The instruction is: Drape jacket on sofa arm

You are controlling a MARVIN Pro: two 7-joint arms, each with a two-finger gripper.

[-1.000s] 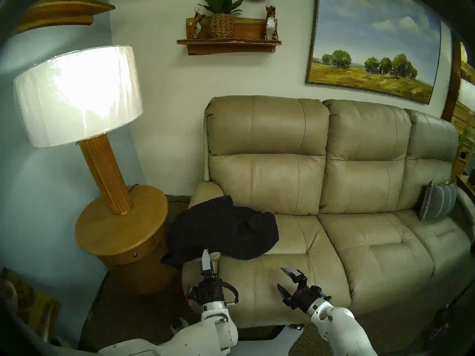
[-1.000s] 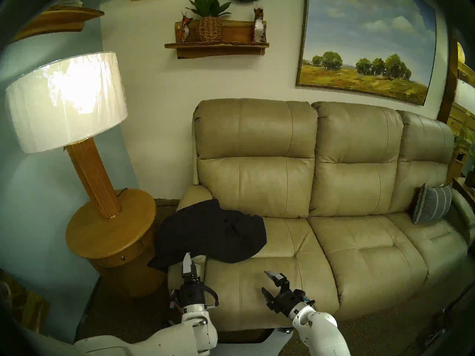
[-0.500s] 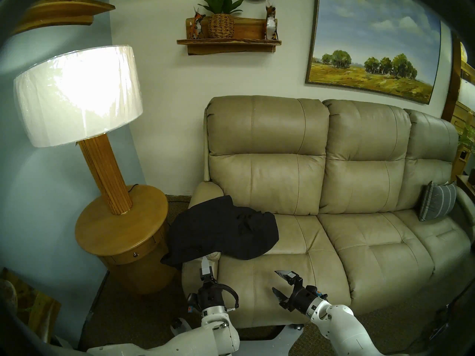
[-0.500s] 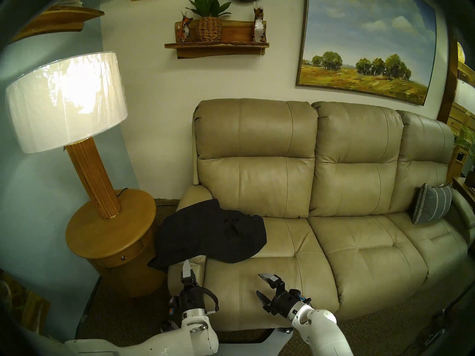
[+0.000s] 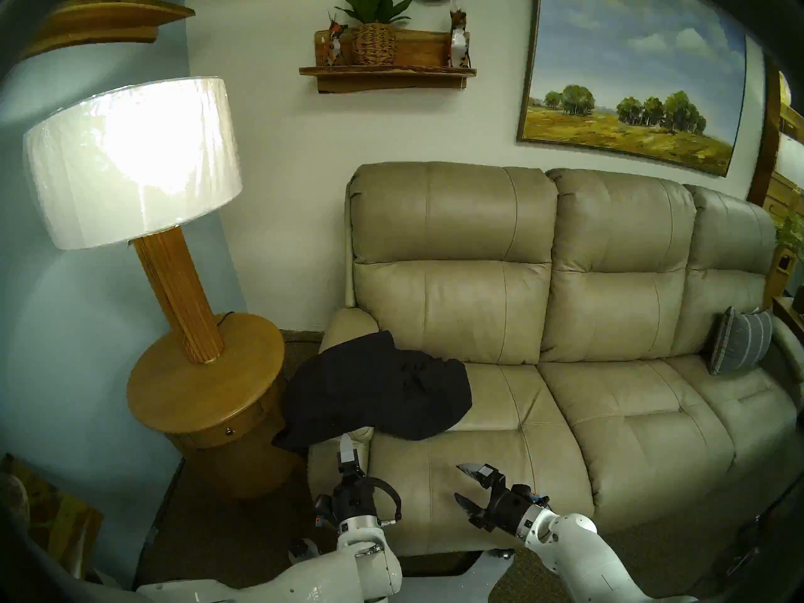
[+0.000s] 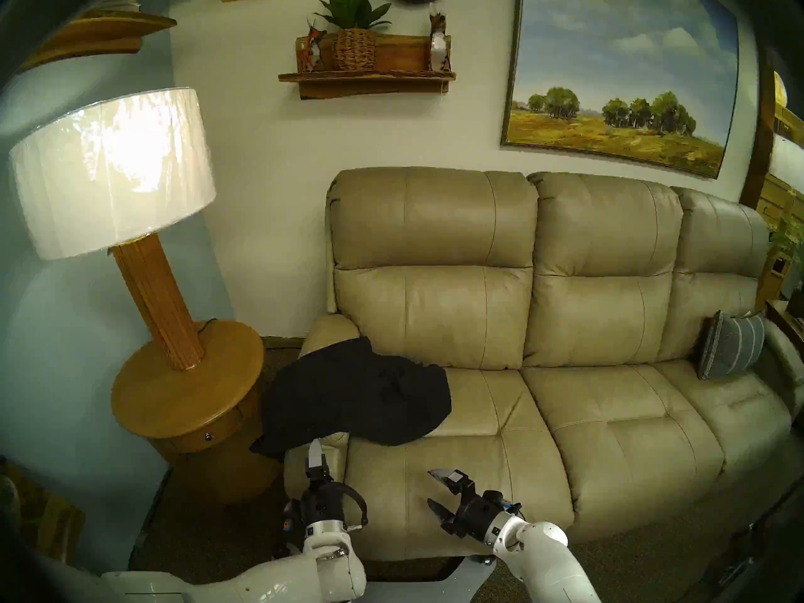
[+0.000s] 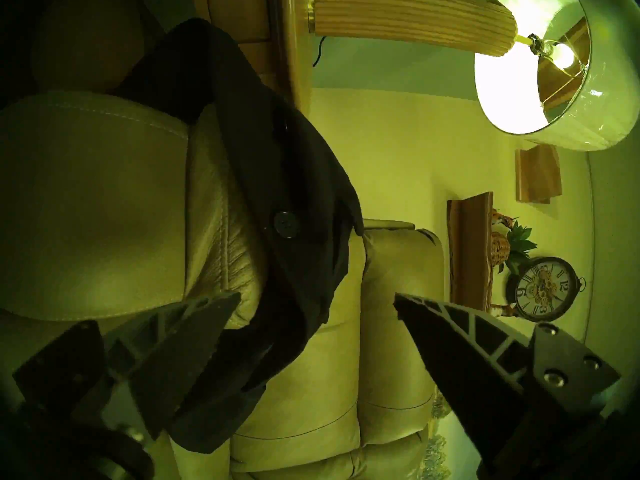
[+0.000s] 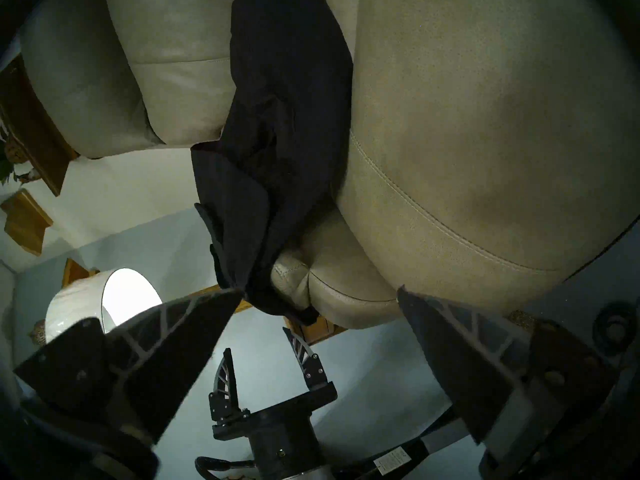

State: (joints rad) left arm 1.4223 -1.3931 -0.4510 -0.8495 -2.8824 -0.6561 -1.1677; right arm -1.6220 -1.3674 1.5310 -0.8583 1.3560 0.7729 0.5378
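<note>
The black jacket (image 5: 374,389) lies draped across the sofa arm (image 5: 348,323) at the left end of the beige sofa (image 5: 609,415). One part spreads right onto the left seat cushion, and another part hangs over the arm's left side, toward the round wooden table (image 5: 204,384) that carries the lit lamp (image 5: 130,158). The near tip of the sofa arm shows bare below the jacket's near edge. In the left wrist view a dark button (image 7: 285,224) sits on the cloth where it folds over the padded arm.

The left gripper (image 5: 346,447) hangs just in front of the arm's near end, pointing toward the jacket's low edge. Its jaws stand spread and hold nothing; whether a fingertip brushes the leather is hard to tell from the head views. The right gripper (image 5: 465,484) hovers to the right, in front of the seat cushion's front face, well apart from the jacket, its jaws also wide apart and empty.

A grey striped pillow (image 5: 739,345) leans at the sofa's far right end.
</note>
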